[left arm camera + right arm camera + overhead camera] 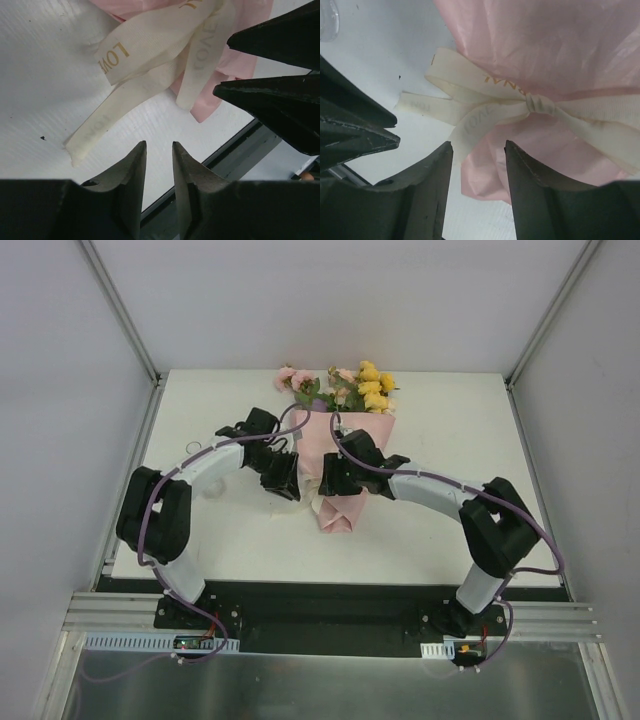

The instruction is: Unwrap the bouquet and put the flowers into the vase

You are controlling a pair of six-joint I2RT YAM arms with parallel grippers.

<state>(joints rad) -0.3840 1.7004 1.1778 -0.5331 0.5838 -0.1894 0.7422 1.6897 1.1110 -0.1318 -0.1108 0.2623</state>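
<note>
The bouquet [316,435] lies in the middle of the table, its pink paper cone pointing toward me and its pink and yellow flowers [345,388] at the far end. A cream ribbon bow [537,105] ties the cone. My left gripper [289,486] sits at the cone's left side; in its wrist view the left gripper [159,143] has a narrow gap with nothing in it, and a ribbon tail [95,131] lies just left of the tips. My right gripper [329,483] hovers over the cone, and the right gripper [478,142] is open with a ribbon tail by its left fingertip. The clear vase [196,449] stands left.
The two grippers are close together, and each shows in the other's wrist view as dark fingers [272,97] [355,135]. The table's near edge and metal rail [235,155] run well nearer to me than the left gripper. White walls enclose the table on three sides.
</note>
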